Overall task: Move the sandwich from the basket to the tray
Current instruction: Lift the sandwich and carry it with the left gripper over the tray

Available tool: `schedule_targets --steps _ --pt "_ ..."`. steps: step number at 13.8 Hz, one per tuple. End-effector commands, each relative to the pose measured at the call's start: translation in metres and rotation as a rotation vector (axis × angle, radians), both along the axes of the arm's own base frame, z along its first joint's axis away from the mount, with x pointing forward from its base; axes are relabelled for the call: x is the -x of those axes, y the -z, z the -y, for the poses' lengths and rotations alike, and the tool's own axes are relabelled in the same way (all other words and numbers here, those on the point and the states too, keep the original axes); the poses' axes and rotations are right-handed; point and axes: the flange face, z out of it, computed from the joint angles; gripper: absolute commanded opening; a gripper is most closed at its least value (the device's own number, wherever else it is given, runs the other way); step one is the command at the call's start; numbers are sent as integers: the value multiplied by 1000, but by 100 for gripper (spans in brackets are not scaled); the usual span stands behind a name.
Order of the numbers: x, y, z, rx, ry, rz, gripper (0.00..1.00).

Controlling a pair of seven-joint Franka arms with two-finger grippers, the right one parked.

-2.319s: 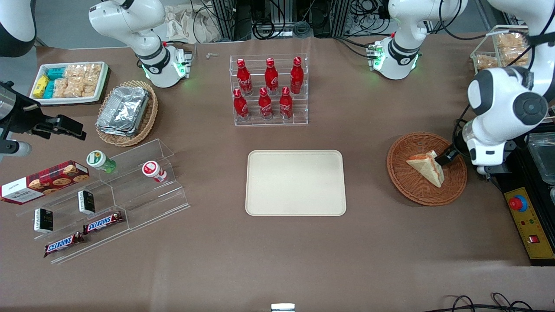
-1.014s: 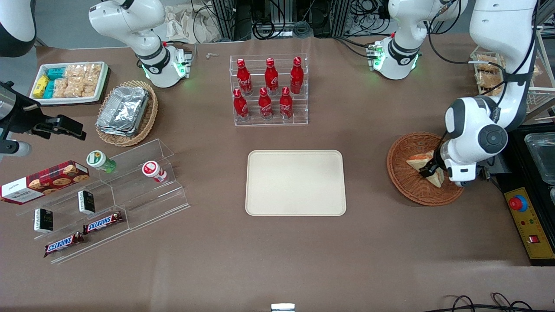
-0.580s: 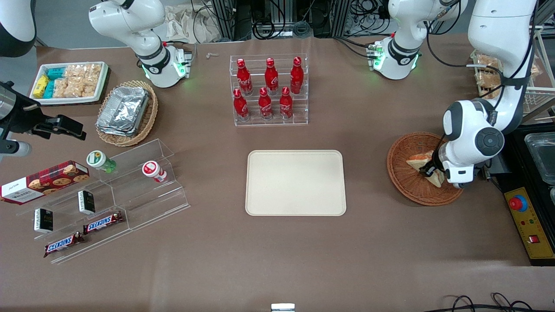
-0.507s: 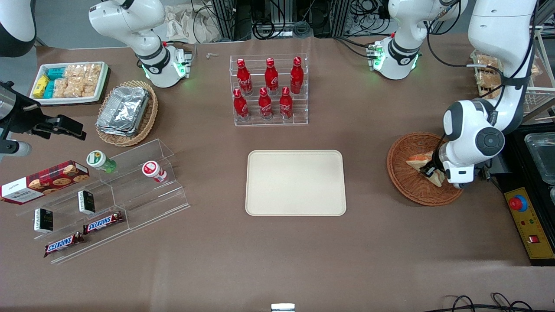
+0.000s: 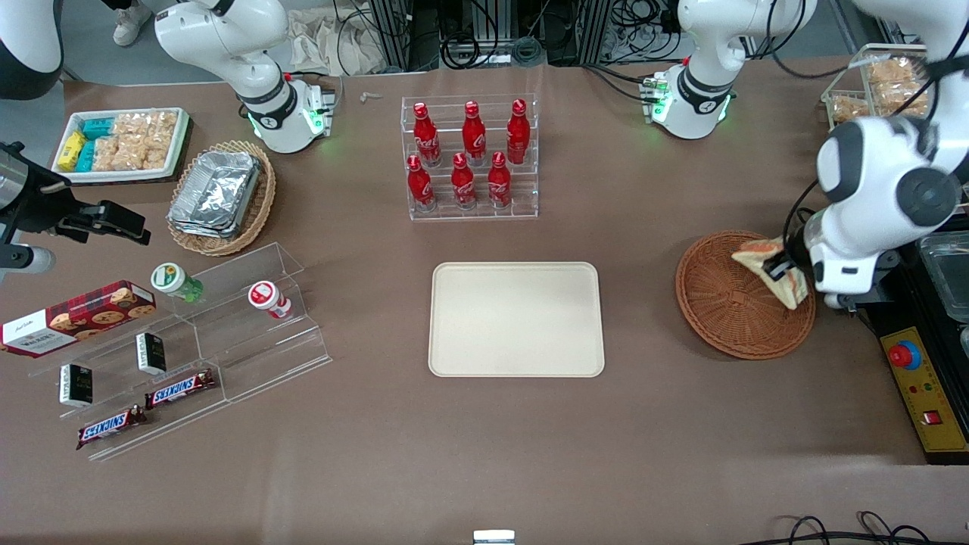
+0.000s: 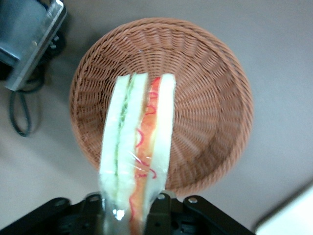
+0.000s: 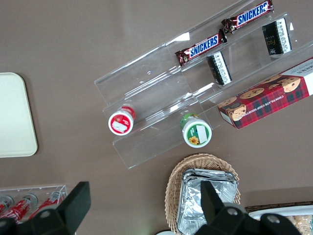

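Gripper clamping sandwich, lifted above basket; basket beside tray, toward working arm's end of table.

Working arm: bent at the elbow, reaching down over the working arm's end of the table.
Wrist: pointing down.
Gripper: up in the air above the basket.
Fingers: squeezed tight on the sandwich.

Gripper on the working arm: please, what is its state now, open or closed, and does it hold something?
Gripper: closed on the sandwich, holding it lifted above the basket.
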Motion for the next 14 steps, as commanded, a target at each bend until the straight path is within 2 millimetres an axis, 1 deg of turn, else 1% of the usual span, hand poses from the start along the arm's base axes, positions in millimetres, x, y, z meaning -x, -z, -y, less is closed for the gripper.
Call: schedule_targets --steps 1,2,3,4,5,7,8,9,10,12,14 --pt "1 -42 69 13 203 13 0" --pt "3 -48 94 14 258 18 0" --pt "8 -48 125 18 353 19 0" --pt "13 -48 152 26 426 26 0" --pt "17 -44 173 30 472 23 0" --pt "26 -44 211 68 530 52 0" --pt "27 -38 232 90 561 49 0" --pt "29 -28 254 100 586 38 0" --pt "29 -16 268 109 600 32 0" --pt "25 23 294 126 570 48 0" --pt "21 58 314 128 569 76 0"
